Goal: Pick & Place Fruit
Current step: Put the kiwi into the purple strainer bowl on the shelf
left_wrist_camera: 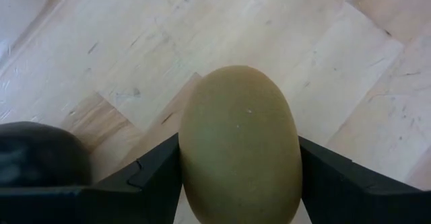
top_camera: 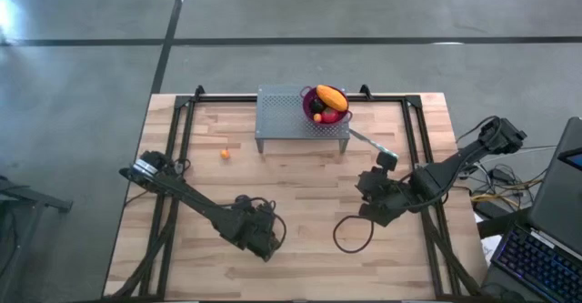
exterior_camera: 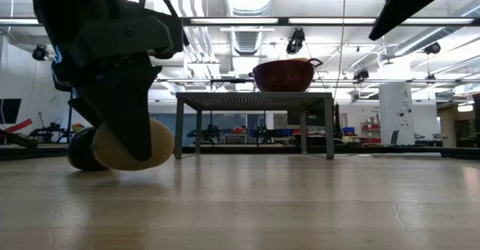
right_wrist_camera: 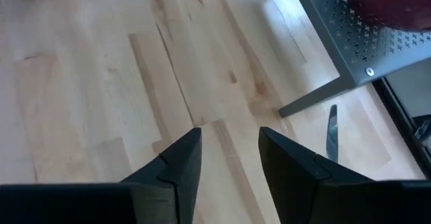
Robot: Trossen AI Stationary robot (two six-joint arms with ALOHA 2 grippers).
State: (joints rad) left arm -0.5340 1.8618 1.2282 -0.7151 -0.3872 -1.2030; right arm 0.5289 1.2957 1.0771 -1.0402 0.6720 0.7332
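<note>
My left gripper [left_wrist_camera: 239, 177] is near the table's near-left part, shut on a brown-green oval fruit [left_wrist_camera: 239, 143], which also shows in the low view [exterior_camera: 154, 146]. A near-black round fruit [left_wrist_camera: 37, 160] lies on the table right beside it. A small orange ball [top_camera: 225, 155] rests on the wood farther off. An elongated orange fruit [top_camera: 331, 97] and small red and dark fruits lie in the dark red bowl [top_camera: 311, 107]. My right gripper [right_wrist_camera: 229, 157] hovers open over bare wood at the table's right, touching nothing. My left gripper pinches the oval fruit across its widest part [left_wrist_camera: 188, 150], one finger [left_wrist_camera: 151, 177] on each side. The fingers come from above, pointing down. The fruit's underside [exterior_camera: 124, 166] sits at table level beside the black round; whether it is lifted clear cannot be told.
The bowl stands on a grey perforated metal stand [top_camera: 282, 116] at the table's far middle. A thin silver knife-like utensil [top_camera: 366, 142] lies to the right of the stand. A dark cable loop [top_camera: 350, 235] lies near the right arm. Bare wood spans the table's middle.
</note>
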